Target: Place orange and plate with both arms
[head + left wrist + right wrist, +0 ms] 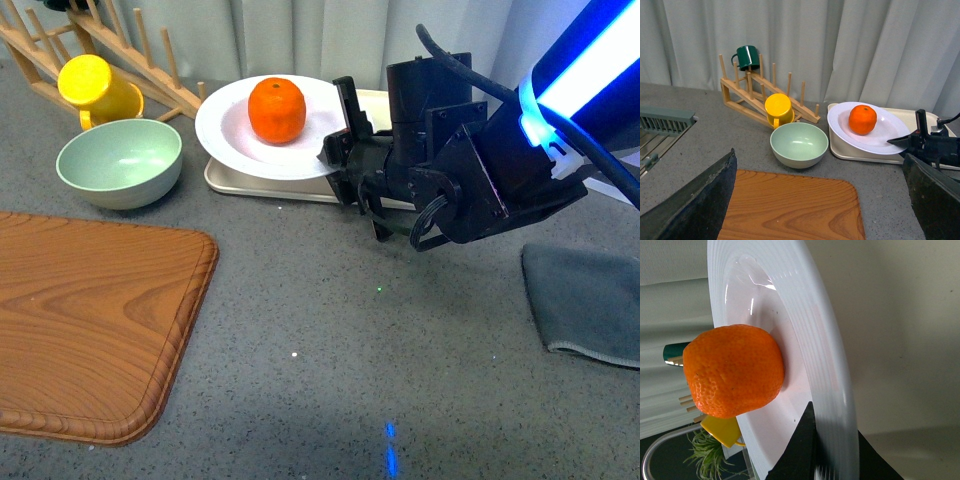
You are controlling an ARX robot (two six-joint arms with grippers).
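Observation:
The orange sits in the white ridged plate, which is tilted, its left side raised above the beige tray at the back. My right gripper is shut on the plate's right rim and holds that side lower. The right wrist view shows the orange in the plate with one black finger above the rim and one below it. My left gripper is open and empty above the wooden board, its fingers far apart; from there I see the orange and plate.
A pale green bowl stands left of the plate, a yellow cup behind it against a wooden rack holding a green mug. A wooden board lies front left, a grey cloth on the right.

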